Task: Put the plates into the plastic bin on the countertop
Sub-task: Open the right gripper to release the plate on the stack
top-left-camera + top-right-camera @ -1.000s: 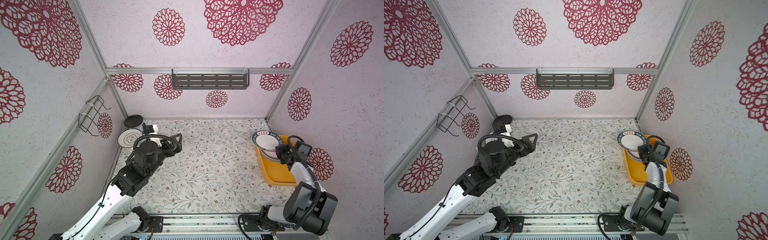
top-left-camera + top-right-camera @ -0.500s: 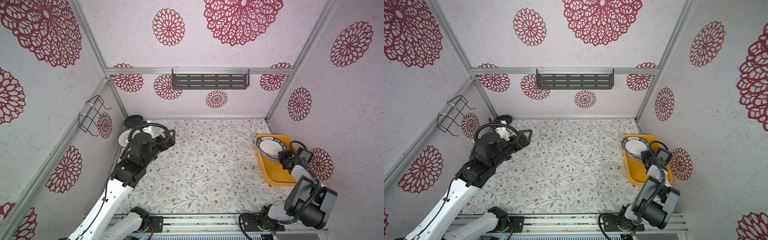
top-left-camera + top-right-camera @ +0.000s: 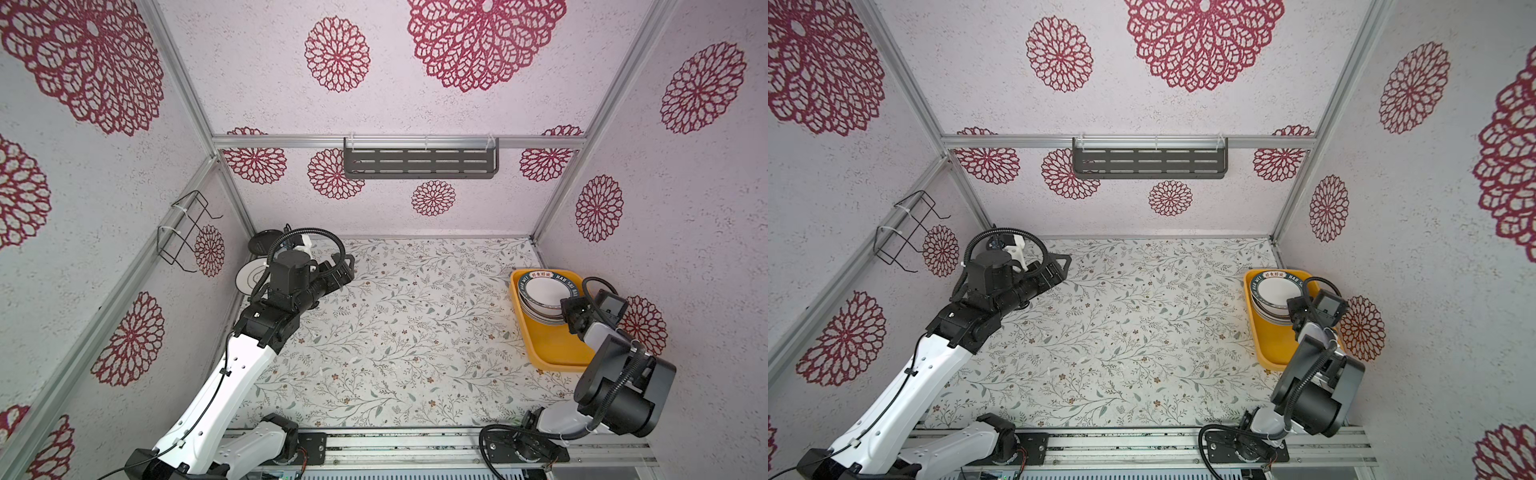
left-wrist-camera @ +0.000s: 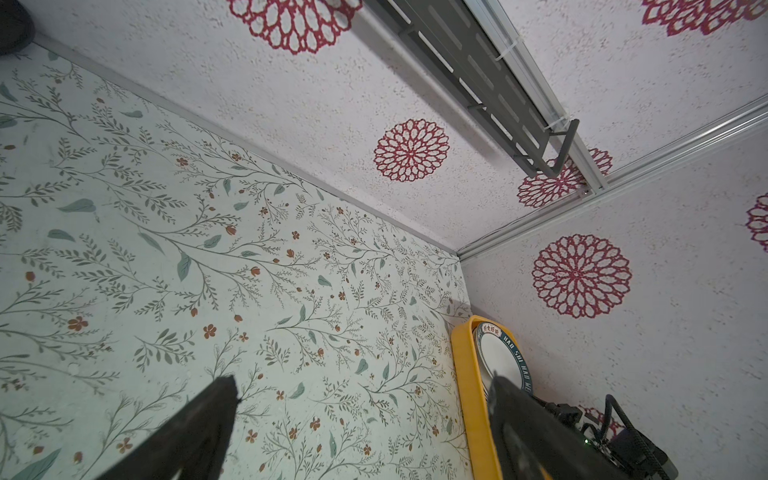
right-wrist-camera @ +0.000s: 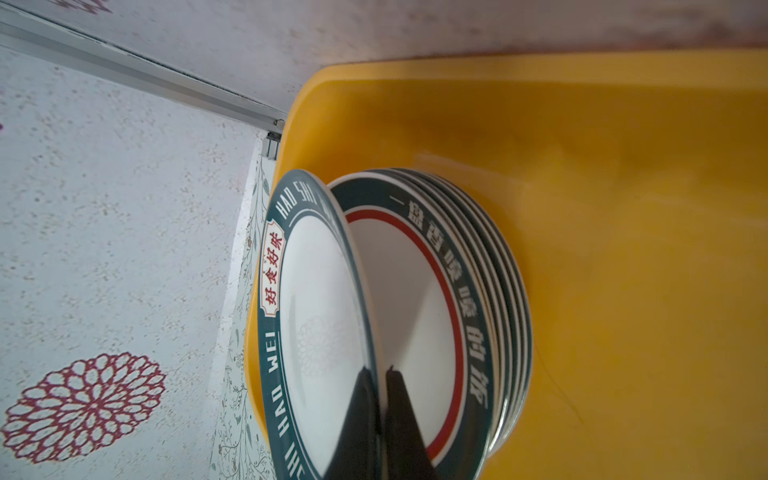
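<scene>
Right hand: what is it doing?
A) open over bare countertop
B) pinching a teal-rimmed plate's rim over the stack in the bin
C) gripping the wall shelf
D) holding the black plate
B: the right wrist view shows the right hand shut on the rim of a plate, angled off the stack in the bin.

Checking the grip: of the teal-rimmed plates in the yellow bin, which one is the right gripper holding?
The top plate, lettered HAO WEI, tilted off the stack beneath; the right gripper pinches its rim.
</scene>
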Tool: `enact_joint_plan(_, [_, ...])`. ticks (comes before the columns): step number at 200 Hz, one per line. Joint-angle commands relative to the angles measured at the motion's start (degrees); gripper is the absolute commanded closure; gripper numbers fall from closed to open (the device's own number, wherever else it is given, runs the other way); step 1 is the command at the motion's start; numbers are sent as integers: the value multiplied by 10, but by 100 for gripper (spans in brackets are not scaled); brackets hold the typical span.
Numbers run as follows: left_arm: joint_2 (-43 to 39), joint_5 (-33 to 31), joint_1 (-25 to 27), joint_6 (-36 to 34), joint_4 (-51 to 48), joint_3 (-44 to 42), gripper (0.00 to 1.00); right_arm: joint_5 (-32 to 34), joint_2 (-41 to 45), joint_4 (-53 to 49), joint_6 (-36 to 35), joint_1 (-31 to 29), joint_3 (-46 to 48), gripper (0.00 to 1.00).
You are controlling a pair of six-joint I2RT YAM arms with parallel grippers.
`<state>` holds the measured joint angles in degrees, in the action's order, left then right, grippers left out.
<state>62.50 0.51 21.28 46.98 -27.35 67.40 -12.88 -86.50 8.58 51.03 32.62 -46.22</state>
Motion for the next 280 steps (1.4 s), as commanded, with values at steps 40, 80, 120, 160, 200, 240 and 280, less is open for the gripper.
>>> enact_joint_plan(40, [17,28,-34,25,13,6,3,-5,-4,-15,-41,0,-29,99])
enact_joint_plan(80, [24,49,-49,35,19,1,3,-12,-21,-43,-60,-1,-44,94])
enact_joint_plan(120, [23,51,-52,43,27,-8,3,-15,-20,-54,-69,-1,-47,92])
enact_joint_plan(160, [26,55,-53,44,27,-5,3,-8,-34,-65,-71,-1,-56,89])
enact_joint_plan(200, [22,55,-53,47,24,-6,3,4,-38,-69,-65,0,-57,87])
enact_joint_plan(240, [20,54,-52,49,24,-8,3,23,-32,-86,-57,0,-52,87])
enact_joint_plan(280, [16,54,-52,54,27,-14,3,26,-18,-74,-56,1,-28,80])
